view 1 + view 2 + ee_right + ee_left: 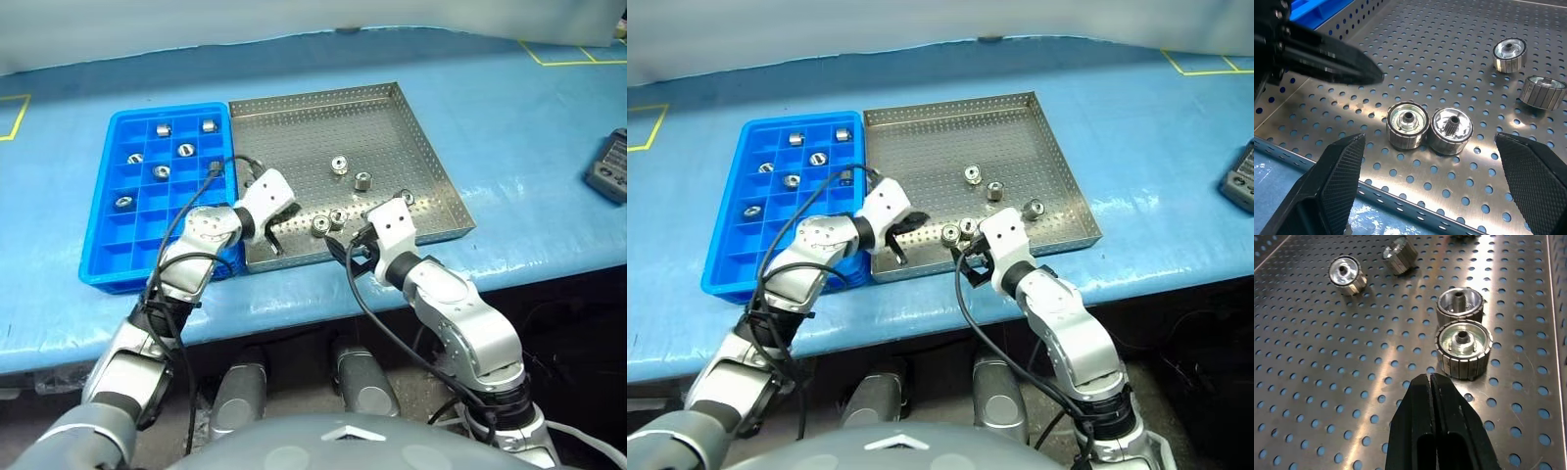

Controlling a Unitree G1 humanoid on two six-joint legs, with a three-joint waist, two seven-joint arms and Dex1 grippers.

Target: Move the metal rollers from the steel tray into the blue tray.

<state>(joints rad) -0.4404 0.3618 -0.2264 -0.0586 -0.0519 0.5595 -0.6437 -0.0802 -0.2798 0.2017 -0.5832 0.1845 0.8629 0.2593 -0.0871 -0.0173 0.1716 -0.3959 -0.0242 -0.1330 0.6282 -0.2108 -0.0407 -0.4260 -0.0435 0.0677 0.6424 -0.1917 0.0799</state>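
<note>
Currently five metal rollers (pixel 320 225) remain on the steel tray (pixel 294 127): a touching pair by its near edge, two toward the middle, one near the right rim. Seven already sit in the blue tray (pixel 108 259) alongside. The step in hand looks like picking the near pair. The left gripper (pixel 1430 382) points at them with fingers pressed together, holding nothing, so it must reopen. The right gripper (pixel 1430 147) hangs over the near rim, spread wide around the pair, and seems better placed to grasp.
</note>
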